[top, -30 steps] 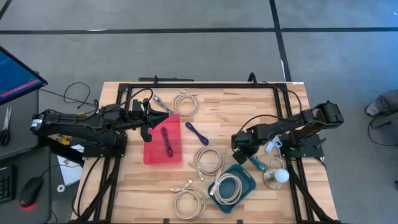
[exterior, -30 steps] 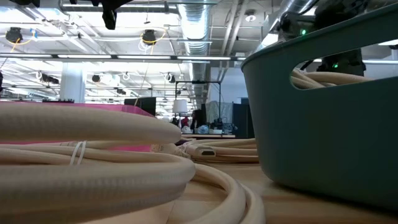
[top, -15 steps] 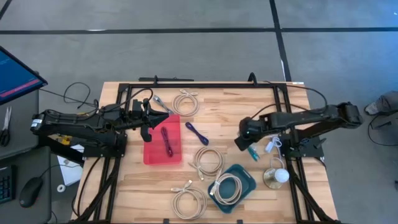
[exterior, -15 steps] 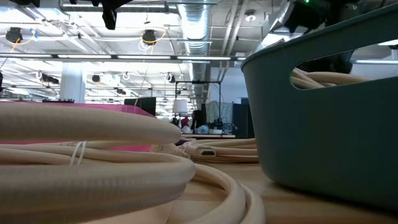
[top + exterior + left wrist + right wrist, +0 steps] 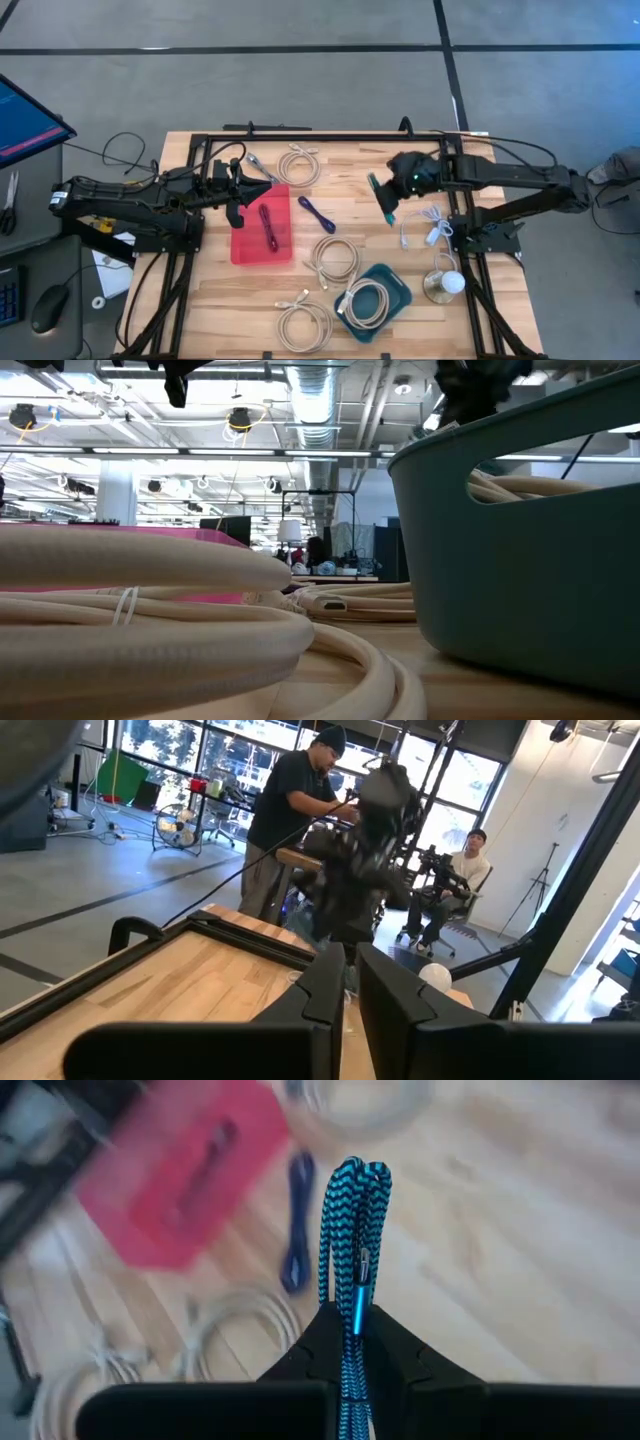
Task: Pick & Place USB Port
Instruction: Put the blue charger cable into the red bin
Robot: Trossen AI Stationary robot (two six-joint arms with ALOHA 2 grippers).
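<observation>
A blue-and-black braided USB cable, folded into a short bundle, sits in my right gripper, which is shut on it. In the high view that gripper hovers over the table's right-centre with the cable showing teal. A red bin left of centre holds a magenta cable. A dark blue cable lies flat on the wood between bin and gripper. My left gripper waits shut over the bin's far corner. My right gripper pinches the folded cable bundle between its two fingers, beside the metallic blue plug. Several strands run side by side through the fingers. The looped end sticks out past the fingertips. The cable is lifted clear of the table.
White coiled cables lie at the far side, in the middle and at the near edge. A teal bin holds another white coil. A white cord and a small lamp sit at the right. People show beyond the table.
My right gripper has risen and swung from the table's near right, beside the teal bin, toward the far edge. It has stayed shut on the braided cable, which is now lifted clear of the wood.
</observation>
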